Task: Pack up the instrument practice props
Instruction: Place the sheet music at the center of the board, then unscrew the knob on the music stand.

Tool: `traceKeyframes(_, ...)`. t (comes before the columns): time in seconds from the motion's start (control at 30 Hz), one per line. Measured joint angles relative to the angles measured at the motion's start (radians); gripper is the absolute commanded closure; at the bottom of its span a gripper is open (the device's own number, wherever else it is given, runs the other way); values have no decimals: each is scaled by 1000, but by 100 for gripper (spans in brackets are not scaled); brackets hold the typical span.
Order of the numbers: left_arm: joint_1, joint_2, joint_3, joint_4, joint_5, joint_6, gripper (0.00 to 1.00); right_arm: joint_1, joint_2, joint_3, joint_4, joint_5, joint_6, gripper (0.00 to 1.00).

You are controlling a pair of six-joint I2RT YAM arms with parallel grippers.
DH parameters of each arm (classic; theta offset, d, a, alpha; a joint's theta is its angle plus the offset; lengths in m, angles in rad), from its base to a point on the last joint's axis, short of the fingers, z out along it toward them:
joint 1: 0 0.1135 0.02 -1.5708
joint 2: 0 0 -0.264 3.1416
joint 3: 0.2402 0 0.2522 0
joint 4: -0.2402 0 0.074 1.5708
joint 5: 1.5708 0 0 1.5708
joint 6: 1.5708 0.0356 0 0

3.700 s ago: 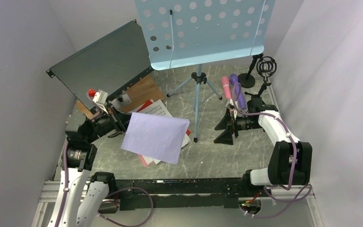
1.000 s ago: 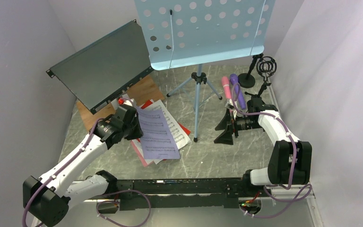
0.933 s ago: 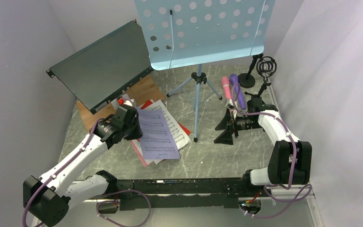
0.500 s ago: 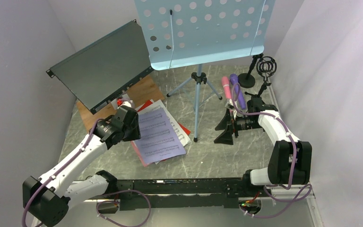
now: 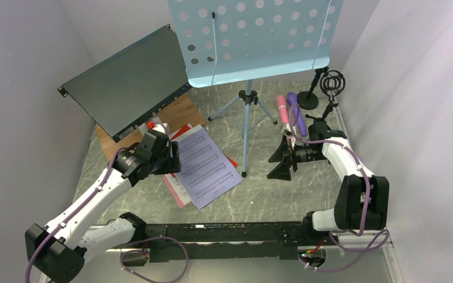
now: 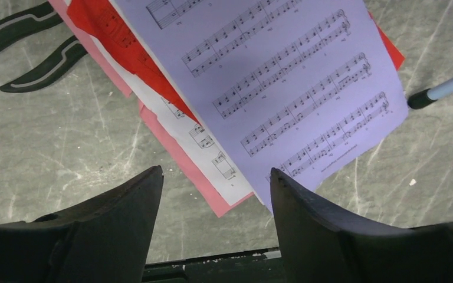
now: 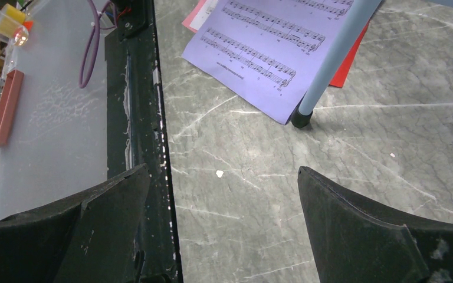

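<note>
A lilac sheet-music page (image 5: pixel 207 167) lies flat on top of the red, pink and white pages on the table. My left gripper (image 5: pixel 174 162) stands open at the pile's left edge, holding nothing. In the left wrist view the jaws (image 6: pixel 215 171) hover over the near corner of the pink page (image 6: pixel 177 159), with the lilac page (image 6: pixel 283 76) and the red page (image 6: pixel 118 35) beyond. The light-blue music rack (image 5: pixel 253 38) stands on its tripod. The pink microphone (image 5: pixel 282 109), the purple microphone (image 5: pixel 295 111) and two black mic supports (image 5: pixel 312 88) sit at the right. My right gripper (image 5: pixel 280 162) is open and empty.
A large dark metal box (image 5: pixel 127 79) leans at the back left over a wooden board (image 5: pixel 177 112). Black pliers (image 6: pixel 29 53) lie left of the pages. A tripod foot (image 7: pixel 301 118) rests by the lilac page's corner. The black rail (image 7: pixel 138 118) runs along the near edge.
My left gripper has opened and let go of the lilac page, which has dropped flat onto the pile. The left arm came down a long way and turned. The right arm has not moved.
</note>
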Motion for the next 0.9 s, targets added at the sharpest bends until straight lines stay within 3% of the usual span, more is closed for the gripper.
traceKeyframes(0.23,0,-43,0,50,77,19,1,0,0,0,0,0,0,0)
traceKeyframes(0.53,0,-110,-2,137,167,21,0,0,0,1,0,0,-1,0)
traceKeyframes(0.9,0,-113,-31,292,379,28,1,0,0,8,0,25,-3,0)
